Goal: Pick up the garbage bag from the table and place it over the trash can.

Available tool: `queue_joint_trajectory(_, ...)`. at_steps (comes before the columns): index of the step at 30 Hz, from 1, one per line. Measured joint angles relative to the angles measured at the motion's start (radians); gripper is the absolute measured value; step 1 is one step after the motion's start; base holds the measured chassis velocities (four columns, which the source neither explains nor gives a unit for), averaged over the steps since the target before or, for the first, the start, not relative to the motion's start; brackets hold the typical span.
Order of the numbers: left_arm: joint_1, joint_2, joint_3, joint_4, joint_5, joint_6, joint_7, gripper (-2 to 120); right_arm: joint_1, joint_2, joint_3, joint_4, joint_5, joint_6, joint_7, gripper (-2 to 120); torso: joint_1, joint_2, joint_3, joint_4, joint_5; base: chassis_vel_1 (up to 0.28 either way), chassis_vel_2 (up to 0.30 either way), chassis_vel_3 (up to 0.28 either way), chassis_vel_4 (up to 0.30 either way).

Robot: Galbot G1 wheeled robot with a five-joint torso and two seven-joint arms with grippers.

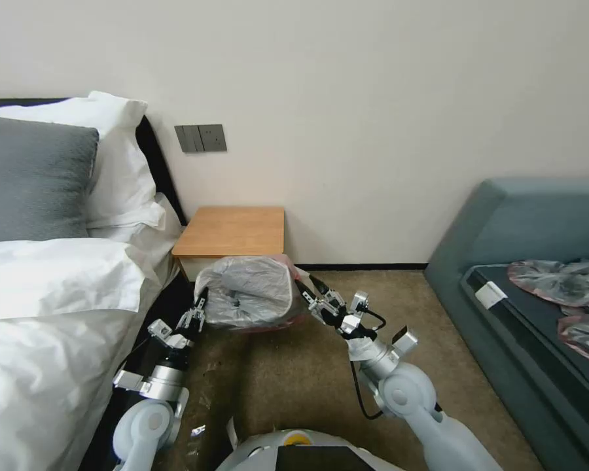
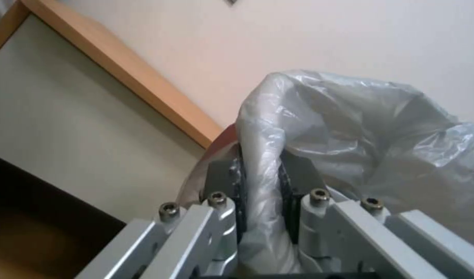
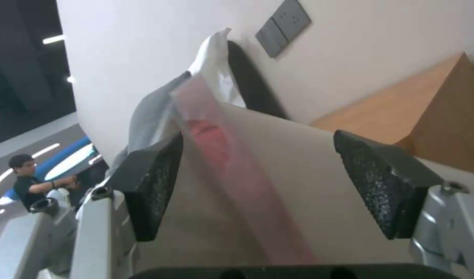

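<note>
- Black ribbed pads [image 2: 293, 178] of the left gripper [image 2: 262, 182] are clamped on a fold of thin grey plastic, a pleat of the garbage bag [image 2: 361, 128] squeezed between them.
- Right gripper [image 3: 257, 178]: pads [image 3: 381, 186] spread wide apart, nothing pinched; the bag's pink-red rim runs down between them over a cream surface, which I judge to be the trash can [image 3: 293, 155] wall.
- Landmark = trash can. In the head view the bag [image 1: 252, 291] sits puffed up over the can's top; the can itself is mostly hidden under it.
- Left gripper [image 1: 196, 313] at the can's left side, touching the bag; right gripper [image 1: 315, 302] at the can's right side, just beside the rim.
- Table [image 1: 232, 230] stands directly behind the can, against the wall, top bare.
- Bed left of the can, blue-grey sofa well to its right with other flat grey bags on it.
- Step, as judged: fitting stage, bag off the table and draped on the can, rim not clearly seated all round.
- Next move calls for: the right side gets a grip on the pink rim, then both sides pull down evenly over the rolled lip. Film is thin, so a hard tug risks tearing it or tipping the can.
</note>
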Motion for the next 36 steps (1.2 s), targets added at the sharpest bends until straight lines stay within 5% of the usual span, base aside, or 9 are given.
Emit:
queue_joint_trajectory(14,0.005,-0.003,0.002,-0.004,0.008,-0.003,-0.001,9,0.015,-0.008,-0.008,-0.026,-0.047,0.012,-0.025,76,0.0,0.0,0.0,0.0,0.0001,0.0,0.0,0.0,0.0)
queue_joint_trajectory(36,0.01,-0.004,0.009,-0.001,0.055,-0.008,0.028,9,0.036,-0.014,-0.006,-0.036,-0.057,0.027,-0.016,0,0.0,0.0,0.0,0.0,0.0001,0.0,0.0,0.0,0.0)
